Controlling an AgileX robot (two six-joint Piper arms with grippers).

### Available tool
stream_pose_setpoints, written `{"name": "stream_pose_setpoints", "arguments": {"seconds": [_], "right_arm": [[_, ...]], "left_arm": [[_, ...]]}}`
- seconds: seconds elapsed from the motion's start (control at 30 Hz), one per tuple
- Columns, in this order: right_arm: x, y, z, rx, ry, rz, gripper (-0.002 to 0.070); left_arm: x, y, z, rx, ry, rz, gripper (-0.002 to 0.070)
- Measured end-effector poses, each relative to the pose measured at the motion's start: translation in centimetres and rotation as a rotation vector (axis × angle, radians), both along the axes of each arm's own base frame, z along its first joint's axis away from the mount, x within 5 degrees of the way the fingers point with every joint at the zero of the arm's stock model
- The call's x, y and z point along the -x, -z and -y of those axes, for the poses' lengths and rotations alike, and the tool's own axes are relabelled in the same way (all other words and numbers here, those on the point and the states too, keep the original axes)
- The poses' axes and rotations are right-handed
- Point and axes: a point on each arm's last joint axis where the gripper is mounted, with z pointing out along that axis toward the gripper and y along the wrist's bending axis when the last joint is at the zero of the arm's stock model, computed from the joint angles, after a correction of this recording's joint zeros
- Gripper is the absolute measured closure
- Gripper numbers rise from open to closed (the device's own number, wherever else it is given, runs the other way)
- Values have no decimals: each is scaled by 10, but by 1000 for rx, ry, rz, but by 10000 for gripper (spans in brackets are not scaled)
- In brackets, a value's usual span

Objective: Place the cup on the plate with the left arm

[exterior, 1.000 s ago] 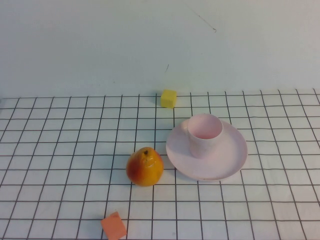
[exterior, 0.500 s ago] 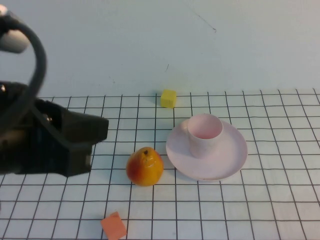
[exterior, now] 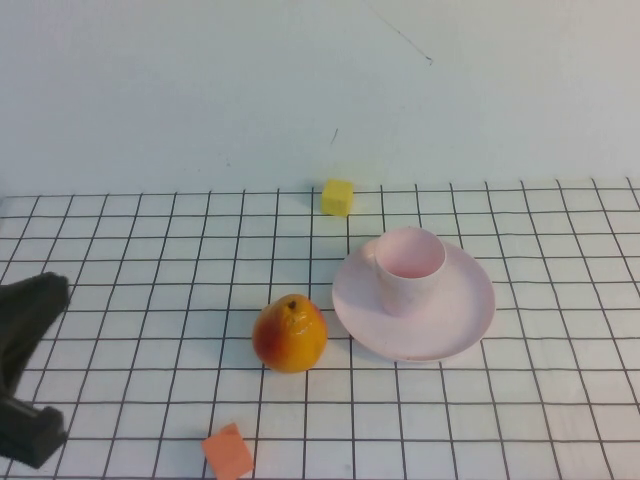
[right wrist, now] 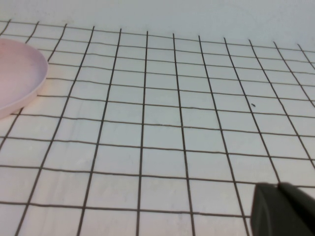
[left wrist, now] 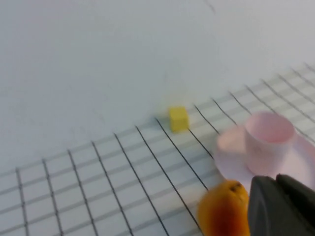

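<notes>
The pale pink cup (exterior: 410, 265) stands upright on the pale pink plate (exterior: 462, 322), right of the table's middle. In the left wrist view the cup (left wrist: 269, 142) and plate (left wrist: 227, 162) lie beyond the pear. My left gripper (exterior: 52, 288) is a black shape at the lower left edge of the high view, far from the cup. Its fingers meet with nothing between them (left wrist: 275, 179). My right gripper (right wrist: 278, 186) is out of the high view; in its wrist view its fingers are closed together over bare grid cloth, with the plate's rim (right wrist: 29, 73) off to one side.
An orange-red pear (exterior: 290, 333) sits just left of the plate. A yellow cube (exterior: 337, 196) lies at the cloth's far edge, and an orange cube (exterior: 228, 452) near the front edge. A white wall backs the grid-lined cloth.
The left arm came into the high view at the left, then dropped back toward the lower left corner. The cup stayed on the plate throughout.
</notes>
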Motion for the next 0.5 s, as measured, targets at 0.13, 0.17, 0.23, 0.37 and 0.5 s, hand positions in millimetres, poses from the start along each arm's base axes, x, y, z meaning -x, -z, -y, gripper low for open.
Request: {"name": "stream_pose_setpoints", "arguments": {"seconds": [0.13,0.17,0.23,0.37,0.5], "right_arm": [[0,0,0,0,0,0,678],[0,0,0,0,0,0,678],[0,0,0,0,0,0,678],[0,0,0,0,0,0,678],[0,0,0,0,0,0,678]], "left_arm": [[21,31,-24,114,-146,212,677],[26,41,-28,129,-181,247,677],[34,59,-35,140,-236,290,677],[46,97,-44,168,-328,296,677],[53,123,-47,203,-382,263,677]]}}
